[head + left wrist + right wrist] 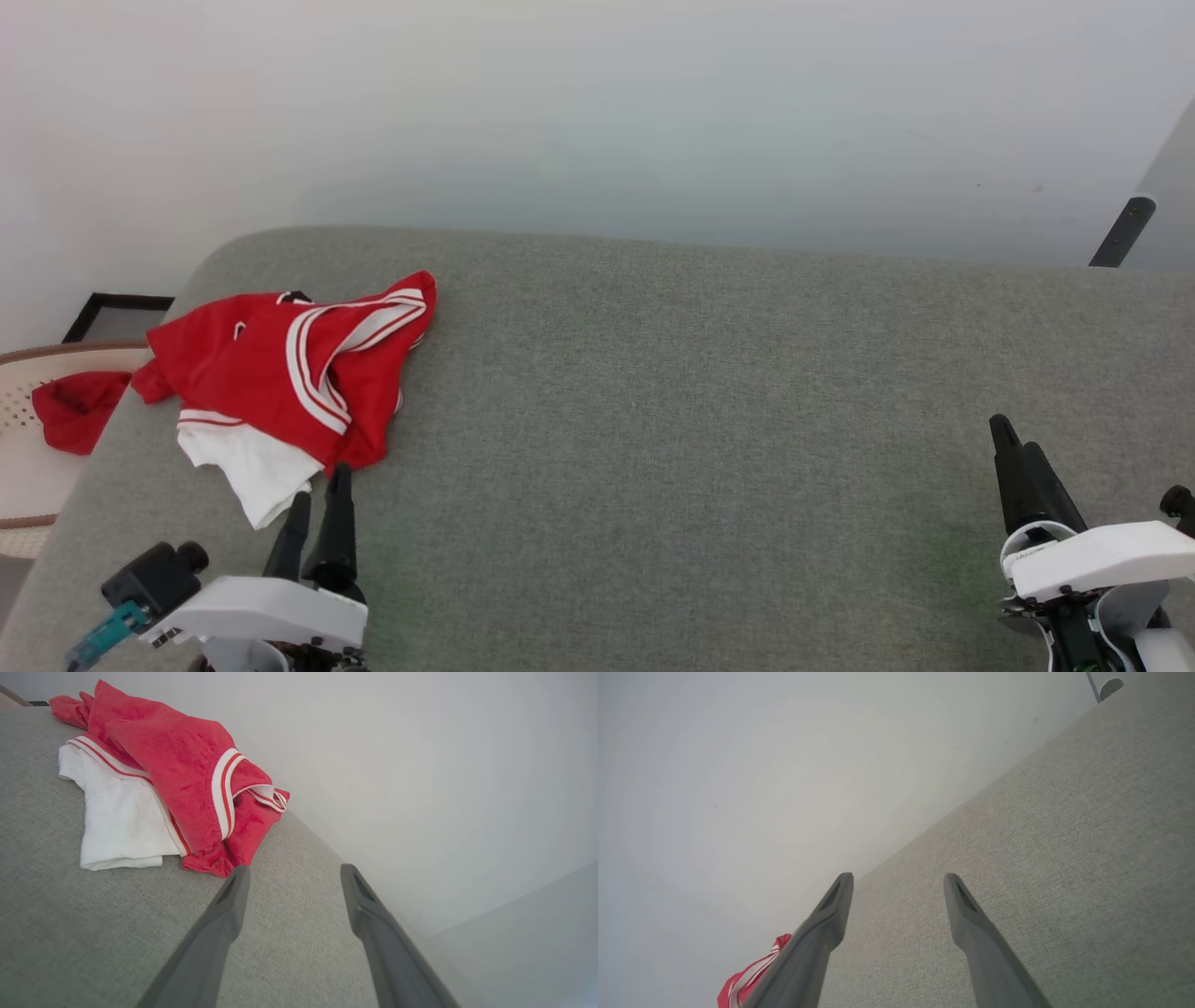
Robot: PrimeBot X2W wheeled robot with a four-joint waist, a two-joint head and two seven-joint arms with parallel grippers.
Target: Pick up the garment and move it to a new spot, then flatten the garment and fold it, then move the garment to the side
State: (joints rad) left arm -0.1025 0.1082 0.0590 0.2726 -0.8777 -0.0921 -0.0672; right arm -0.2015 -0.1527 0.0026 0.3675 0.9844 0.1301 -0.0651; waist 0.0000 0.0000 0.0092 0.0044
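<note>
The garment (299, 373) is a red jersey with white sleeves and red-and-white striped trim, lying crumpled at the left end of the grey-green cushioned surface (700, 420). In the left wrist view the garment (187, 774) lies just beyond the fingertips, its red hem close to the left finger. My left gripper (317, 490) stands open right at the garment's near edge, holding nothing. My right gripper (1013, 439) is open at the far right, well away from the cloth, over bare cushion. A corner of the garment (747, 980) peeks past the left finger in the right wrist view.
A small plain red cloth (75, 406) lies in a pale woven basket (19, 467) off the cushion's left edge. A dark frame (117, 317) sits on the floor behind it. A dark bar (1120, 233) leans at the far right by the white wall.
</note>
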